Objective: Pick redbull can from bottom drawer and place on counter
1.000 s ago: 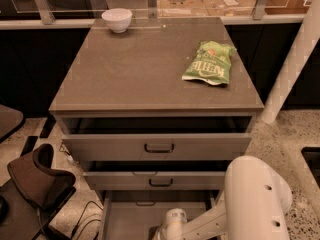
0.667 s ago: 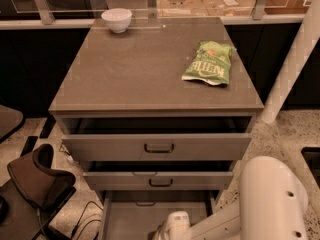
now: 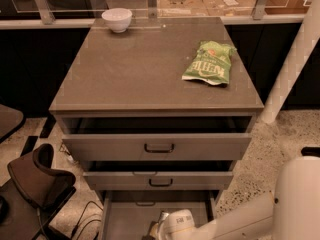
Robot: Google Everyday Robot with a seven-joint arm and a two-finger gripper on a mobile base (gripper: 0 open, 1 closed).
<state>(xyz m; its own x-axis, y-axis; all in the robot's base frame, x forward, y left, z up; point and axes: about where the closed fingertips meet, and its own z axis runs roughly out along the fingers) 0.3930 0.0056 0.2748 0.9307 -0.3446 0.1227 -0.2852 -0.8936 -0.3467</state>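
Grey counter (image 3: 140,74), upper frame; bottom drawer (image 3: 125,216), lower centre, open for access; gripper (image 3: 152,231) inside it, grip state indeterminate.

We see the grey-brown counter (image 3: 140,74) with two things on top.
A white bowl (image 3: 117,19) stands at its 11 o'clock corner and a green snack bag (image 3: 209,63) lies toward 2 o'clock. The gripper (image 3: 156,229) is at 6 o'clock, down in the bottom drawer (image 3: 130,216).
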